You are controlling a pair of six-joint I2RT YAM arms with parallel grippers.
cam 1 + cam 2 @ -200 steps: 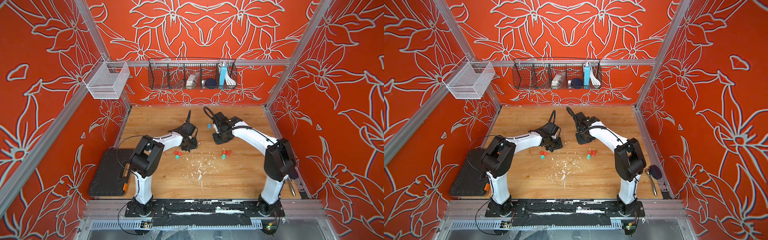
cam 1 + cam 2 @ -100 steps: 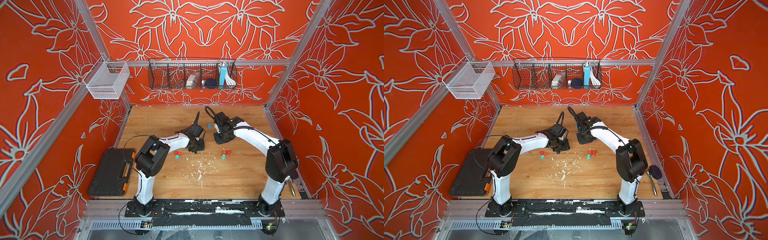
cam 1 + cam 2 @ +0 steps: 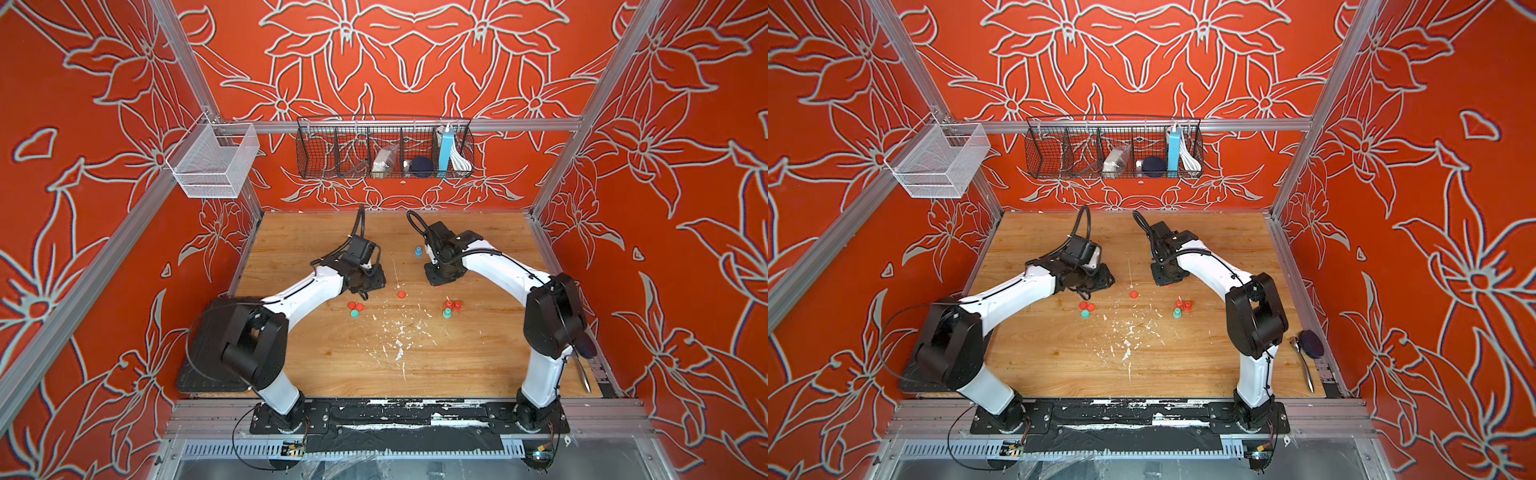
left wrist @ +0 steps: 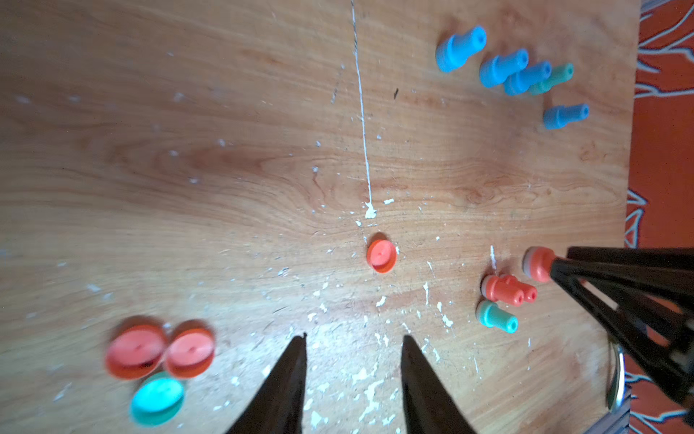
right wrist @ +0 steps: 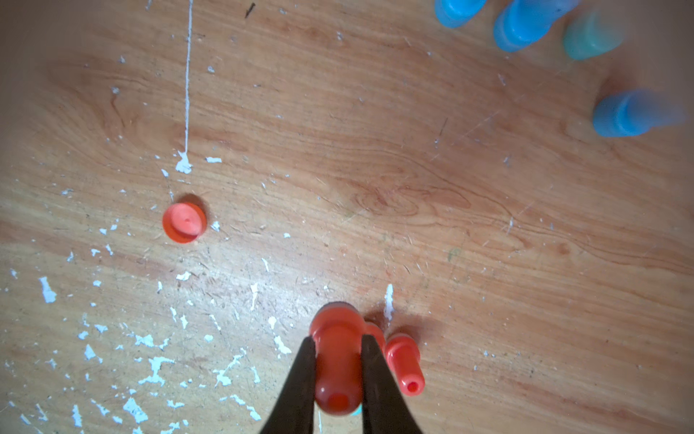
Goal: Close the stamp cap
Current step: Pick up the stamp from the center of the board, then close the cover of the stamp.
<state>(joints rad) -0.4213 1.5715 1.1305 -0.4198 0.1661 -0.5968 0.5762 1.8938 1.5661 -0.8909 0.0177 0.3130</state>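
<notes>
My right gripper [image 5: 340, 340] is shut on a red stamp [image 5: 338, 360] and holds it just above the wooden table [image 3: 478, 353]; its fingers hide the stamp's middle. A lone red cap [image 5: 184, 222] lies flat on the table between the two arms, also seen in the left wrist view [image 4: 381, 255] and in both top views [image 3: 401, 294] [image 3: 1133, 294]. My left gripper [image 4: 355, 337] is open with nothing between its fingers, a short way from that cap. Two red caps [image 4: 189, 351] and a teal cap [image 4: 157, 398] lie beside it.
Red stamps [image 4: 501, 289] and a teal stamp [image 4: 495, 316] stand close beside the held stamp. Several blue stamps [image 4: 460, 49] stand farther back. A black case [image 3: 199, 374] lies at the table's left edge, and a spoon [image 3: 1304, 365] at the right. White flecks cover the middle.
My left arm swung right toward the middle, then drew back left, and the lone red cap now shows on the table. The right arm has barely moved.
</notes>
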